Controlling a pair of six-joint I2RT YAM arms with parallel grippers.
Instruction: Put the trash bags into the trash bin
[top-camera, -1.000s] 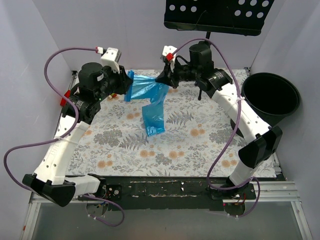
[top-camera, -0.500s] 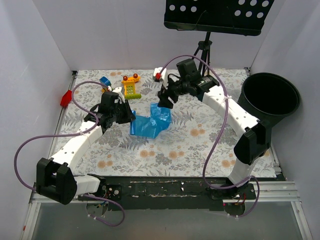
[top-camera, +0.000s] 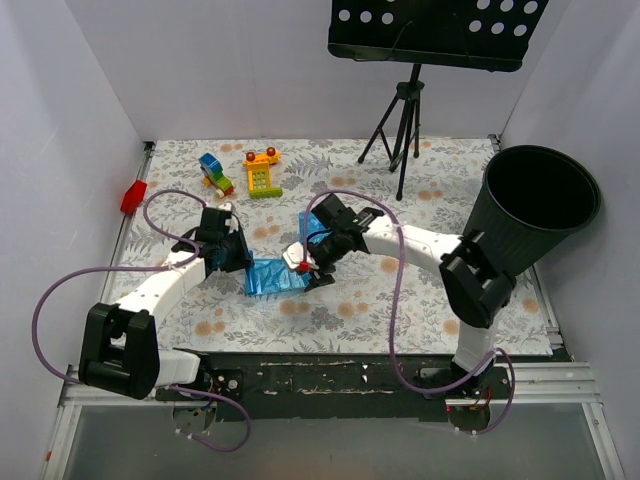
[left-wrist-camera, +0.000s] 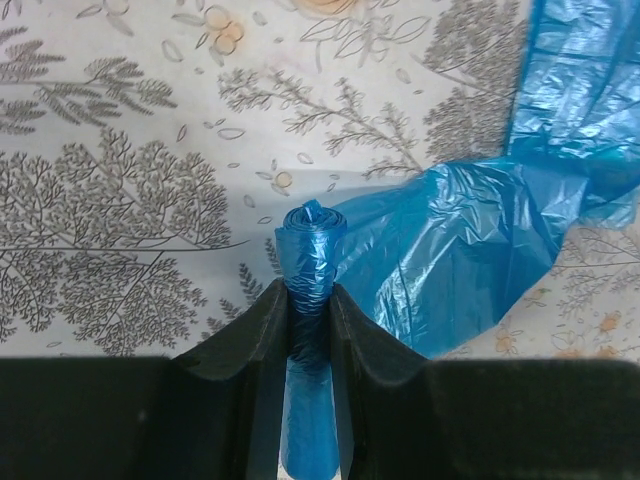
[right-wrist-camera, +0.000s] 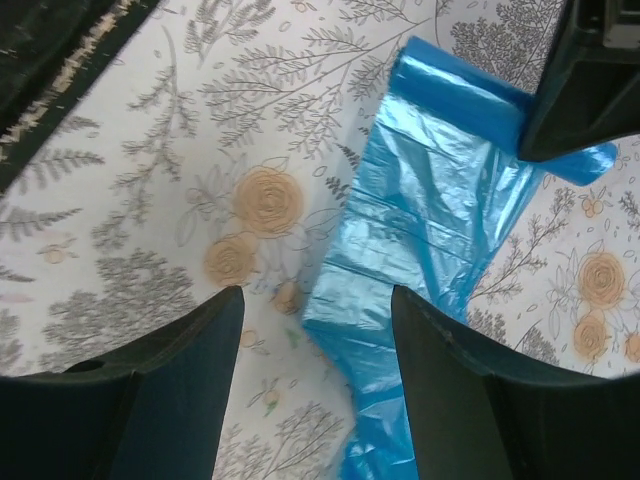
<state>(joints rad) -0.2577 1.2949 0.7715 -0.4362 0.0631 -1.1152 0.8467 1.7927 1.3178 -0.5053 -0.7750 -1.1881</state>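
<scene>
A bright-blue trash bag (top-camera: 275, 276) lies crumpled on the flowered tablecloth near the middle. My left gripper (top-camera: 238, 258) is shut on its rolled end (left-wrist-camera: 308, 262); the loose sheet (left-wrist-camera: 460, 250) spreads to the right of it. My right gripper (top-camera: 312, 268) is open, low over the bag's right edge (right-wrist-camera: 430, 210), with its jaws (right-wrist-camera: 315, 300) wide apart and nothing between them. The left gripper's fingers (right-wrist-camera: 590, 80) show at the top right of the right wrist view. The black trash bin (top-camera: 530, 215) stands at the far right, away from both grippers.
Two multicoloured toy blocks (top-camera: 212, 172) (top-camera: 262, 175) sit at the back left. A black perforated music stand (top-camera: 430, 30) on a tripod (top-camera: 400, 125) stands at the back. A red object (top-camera: 131, 197) sits at the left edge. White walls close in three sides.
Both arms came down from the back of the table towards the near middle, bringing the bag down onto the cloth. The right gripper has let go of the bag and opened.
</scene>
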